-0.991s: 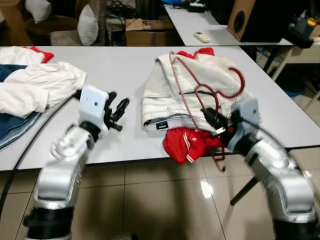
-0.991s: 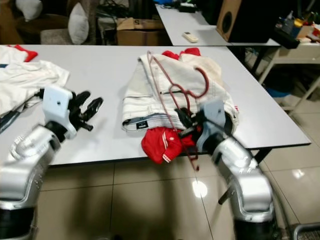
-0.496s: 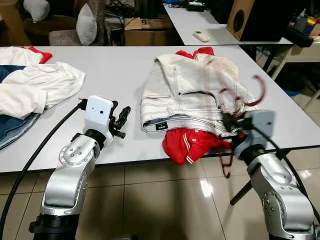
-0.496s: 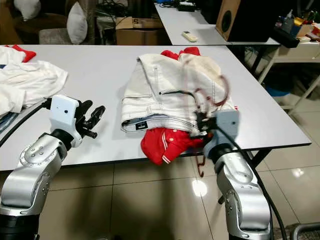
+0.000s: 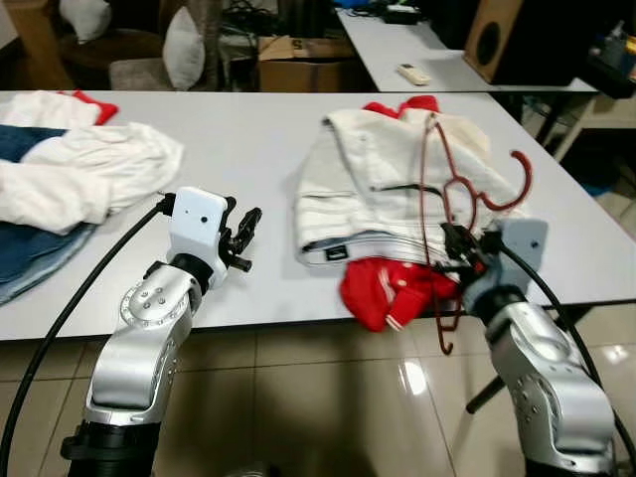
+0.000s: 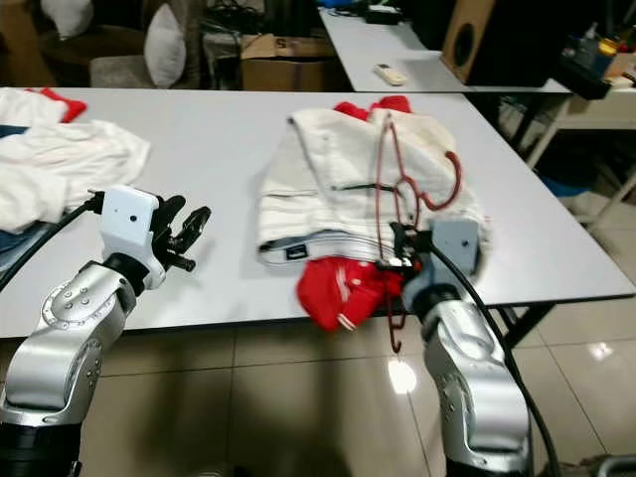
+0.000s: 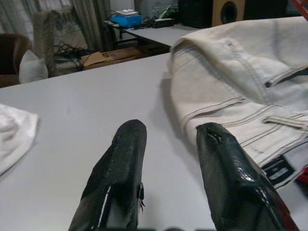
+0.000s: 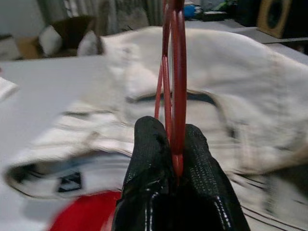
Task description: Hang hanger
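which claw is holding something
The right claw, shut on the red hanger above the white jeans. The left claw is open over bare table.

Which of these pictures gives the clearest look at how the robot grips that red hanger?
The right wrist view: the right gripper has its two black fingers shut on the red hanger, seen close up. The eye views show the hanger's whole outline and hook above the white jeans, but the grip looks small. The left wrist view shows the open left gripper and the jeans.
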You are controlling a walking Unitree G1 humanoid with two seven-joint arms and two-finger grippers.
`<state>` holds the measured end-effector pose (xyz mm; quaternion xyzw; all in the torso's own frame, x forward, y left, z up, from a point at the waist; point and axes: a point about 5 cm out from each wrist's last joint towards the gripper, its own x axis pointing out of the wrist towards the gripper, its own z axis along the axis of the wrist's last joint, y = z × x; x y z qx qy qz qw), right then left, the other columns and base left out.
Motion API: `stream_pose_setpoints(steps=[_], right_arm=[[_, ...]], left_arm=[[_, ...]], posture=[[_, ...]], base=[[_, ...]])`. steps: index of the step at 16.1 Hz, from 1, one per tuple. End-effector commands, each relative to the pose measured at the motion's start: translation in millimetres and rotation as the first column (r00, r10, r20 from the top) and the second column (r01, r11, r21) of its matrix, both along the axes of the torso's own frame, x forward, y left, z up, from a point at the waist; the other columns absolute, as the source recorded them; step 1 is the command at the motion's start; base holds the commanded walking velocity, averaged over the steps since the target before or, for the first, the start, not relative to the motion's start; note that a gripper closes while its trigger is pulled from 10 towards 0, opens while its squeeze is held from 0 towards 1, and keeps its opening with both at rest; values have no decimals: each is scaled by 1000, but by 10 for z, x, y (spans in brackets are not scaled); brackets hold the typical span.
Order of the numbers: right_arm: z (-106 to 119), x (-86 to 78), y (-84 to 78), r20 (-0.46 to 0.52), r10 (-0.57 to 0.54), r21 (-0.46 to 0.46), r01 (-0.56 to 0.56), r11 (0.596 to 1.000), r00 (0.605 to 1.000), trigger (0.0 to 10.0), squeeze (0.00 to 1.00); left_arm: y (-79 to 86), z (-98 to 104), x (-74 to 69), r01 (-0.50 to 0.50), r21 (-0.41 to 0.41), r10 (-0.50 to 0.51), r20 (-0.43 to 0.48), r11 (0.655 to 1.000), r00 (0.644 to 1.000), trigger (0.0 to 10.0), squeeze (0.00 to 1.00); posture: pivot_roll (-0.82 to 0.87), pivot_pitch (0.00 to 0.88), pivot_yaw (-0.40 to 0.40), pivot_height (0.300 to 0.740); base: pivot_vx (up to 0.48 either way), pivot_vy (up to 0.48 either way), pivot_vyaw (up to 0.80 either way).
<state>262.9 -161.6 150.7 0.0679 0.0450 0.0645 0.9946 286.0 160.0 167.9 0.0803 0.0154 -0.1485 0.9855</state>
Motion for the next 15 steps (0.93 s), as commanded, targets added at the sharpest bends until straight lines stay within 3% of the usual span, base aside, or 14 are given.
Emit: stream_pose_setpoints(steps=[1,14,15], right_arm=[[16,6,-11,-3,-9,10,9,1000,1000,10000,0],[34,21,58,4,27,-6,-27,1000,1000,10000,0],[19,18,60,-4,28,-5,-28,1000,1000,10000,0]], left_arm=[[-23,11,14,0,7,0,0,1000,1000,10000,0],[3,-27,13,-16,5,17,-13,1000,1000,10000,0],[1,-30,15,-16,7,16,-13,1000,1000,10000,0]], posture=[[-42,0,0,740],[-53,0,4,740],[-51,0,4,740]], base=[[0,319,0],[0,342,0],[0,349,-800]])
